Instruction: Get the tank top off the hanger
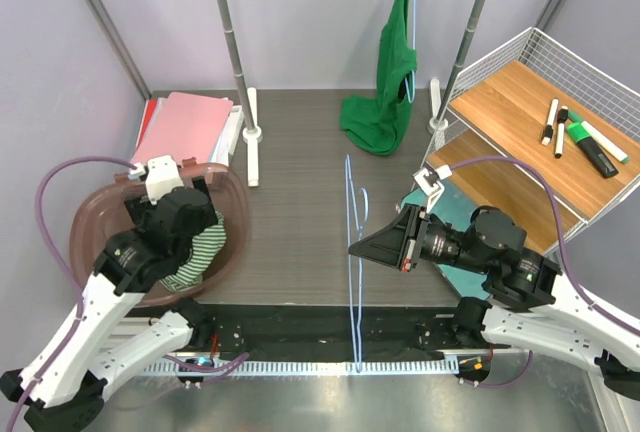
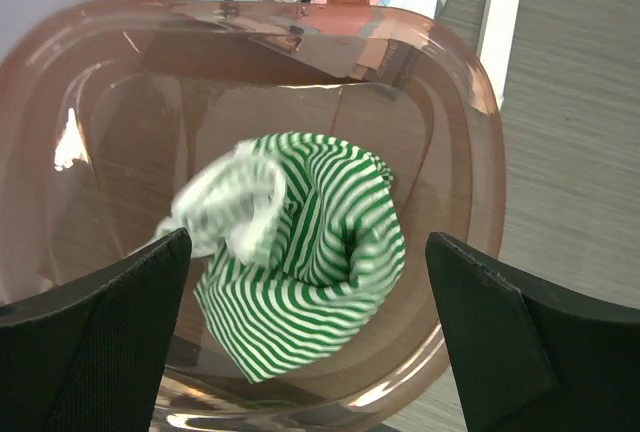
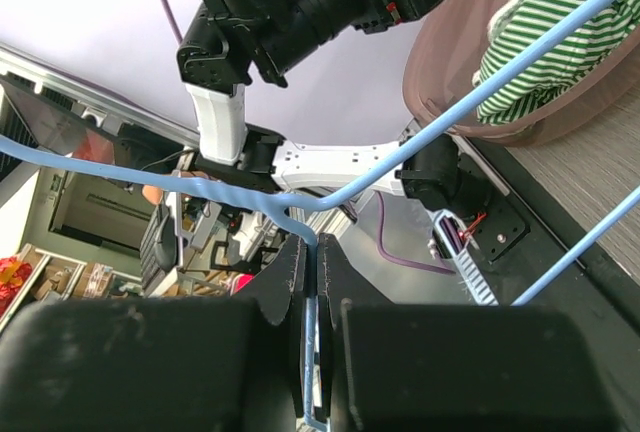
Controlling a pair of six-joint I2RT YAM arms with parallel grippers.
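Dark wood-grain tabletop (image 1: 300, 182) fills the top view, with a rack (image 1: 232, 42) at its far edge and a green shirt (image 1: 385, 102) hung there. At the left edge sits a tub (image 1: 238, 214), and the striped tank top (image 1: 200, 260) lies bunched inside it under the left gripper (image 1: 185, 230). Near the middle of the near edge, the right gripper (image 1: 358, 247) holds the hanger (image 1: 350, 192), whose blue wire runs near-to-far and carries no cloth. From the left wrist, the fingers (image 2: 100, 337) are spread wide with nothing between them; the tank top sits directly below that gap, apart from both pads, on the tub floor. From the right wrist, the fingers (image 3: 285, 292) are pressed together on the hanger's wire, and the tank top shows in the tub beyond, well apart from it. The removal looks done: the left arm is much the nearer to the tank top.
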